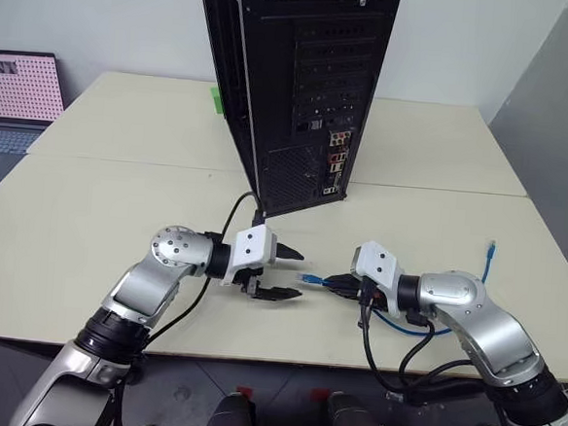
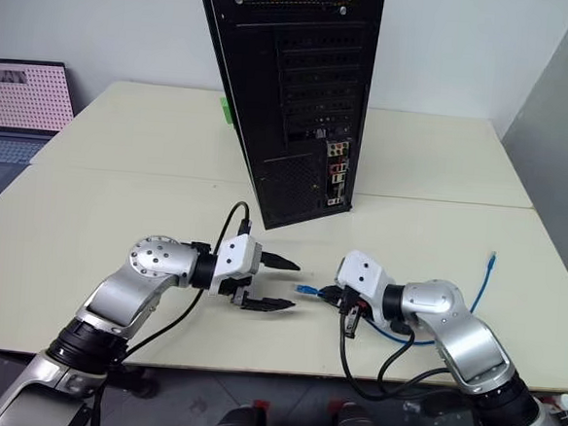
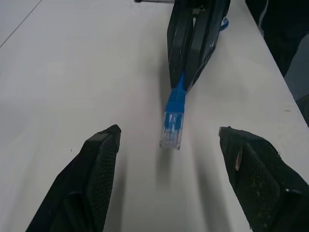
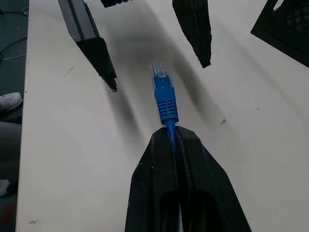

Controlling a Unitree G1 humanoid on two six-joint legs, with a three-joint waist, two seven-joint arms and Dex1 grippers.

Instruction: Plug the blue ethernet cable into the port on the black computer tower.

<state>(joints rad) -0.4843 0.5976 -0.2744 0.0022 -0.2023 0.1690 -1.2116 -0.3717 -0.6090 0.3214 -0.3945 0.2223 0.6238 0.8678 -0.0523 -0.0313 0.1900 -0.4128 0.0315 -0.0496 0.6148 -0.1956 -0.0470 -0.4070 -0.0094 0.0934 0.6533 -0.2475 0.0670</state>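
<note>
Mid-handoff: plug presented, nothing in the port yet

Right gripper (image 1: 330, 282) is pinched tight on the blue ethernet cable (image 4: 165, 104) just behind the boot, clear plug sticking out past the fingertips toward the other arm. Left gripper (image 1: 282, 269) faces it with fingers spread wide, the plug sitting in line with the gap between them but apart from both pads (image 3: 99, 169). No contact from the left side yet.

Rest of the cable loops back under the right arm, and its far end lies loose on the table (image 1: 93, 161) off to the right.

Black computer tower (image 1: 302, 88) stands upright further back on the table, rear panel facing the robot. The port (image 1: 338, 158) is in the connector cluster low on that panel, well apart from both grippers.

My read on progress: cable picked up and lifted, that's about it. Left to do: regrip or hand over if that's the plan, orient the plug, carry it to the panel, seat it. Early stage
</note>
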